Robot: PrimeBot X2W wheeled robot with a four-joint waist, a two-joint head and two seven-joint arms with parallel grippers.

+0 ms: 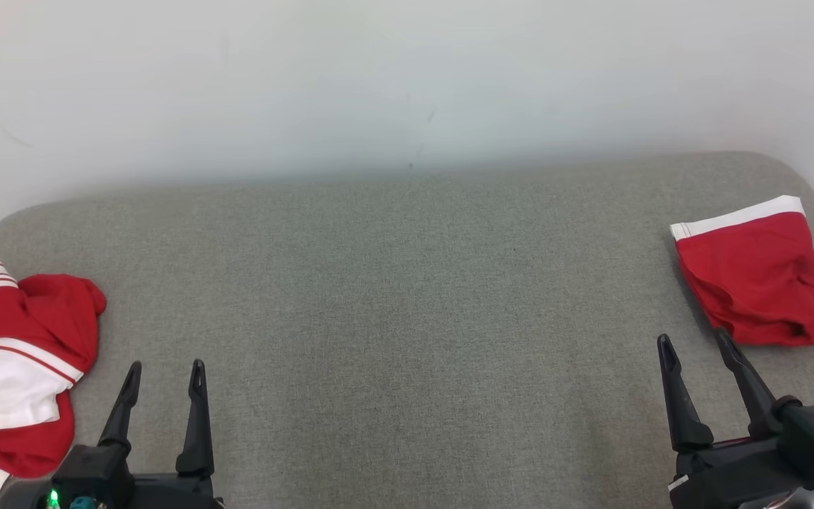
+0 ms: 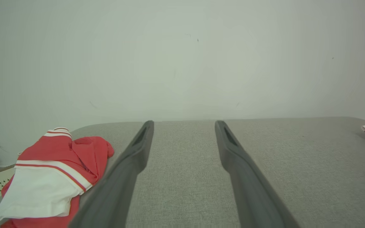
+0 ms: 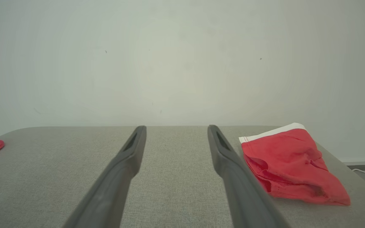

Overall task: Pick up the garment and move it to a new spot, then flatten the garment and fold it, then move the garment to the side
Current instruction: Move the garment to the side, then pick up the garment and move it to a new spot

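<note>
My left jaws and right jaws both stand apart, holding nothing. The crumpled red-and-white cloth garment lies at the left edge of the grey fabric-covered counter, just beside the left jaws. A shallow pinch could nudge it off, I reckon.

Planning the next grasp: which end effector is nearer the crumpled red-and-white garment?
Left. The left end effector sits beside the red-and-white garment; the right end effector is far across the grey surface.
</note>
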